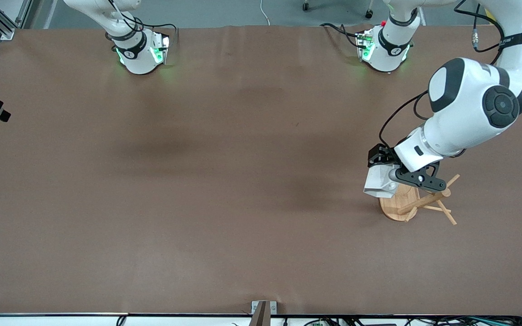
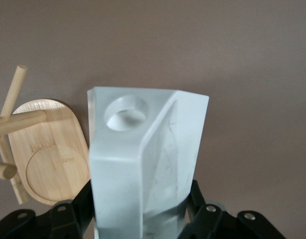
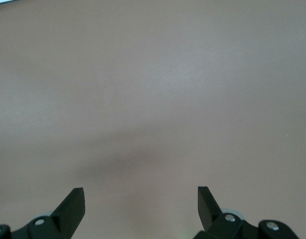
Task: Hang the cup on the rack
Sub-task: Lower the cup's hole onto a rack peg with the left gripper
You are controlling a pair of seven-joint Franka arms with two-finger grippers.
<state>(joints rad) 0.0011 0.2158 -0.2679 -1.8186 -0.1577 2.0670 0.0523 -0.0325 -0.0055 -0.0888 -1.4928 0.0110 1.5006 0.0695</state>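
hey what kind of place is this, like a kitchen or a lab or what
Most likely a robotics lab, not a kitchen: two arms bolted to a brown-covered table, loose cables along its edges, and only a cup in the left gripper and a rack.

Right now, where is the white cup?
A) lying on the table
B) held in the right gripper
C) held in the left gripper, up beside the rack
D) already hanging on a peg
C: the left gripper is shut on the cup, over the rack.

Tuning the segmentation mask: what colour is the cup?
White cup, plain, no pattern; clearest in the left wrist view.
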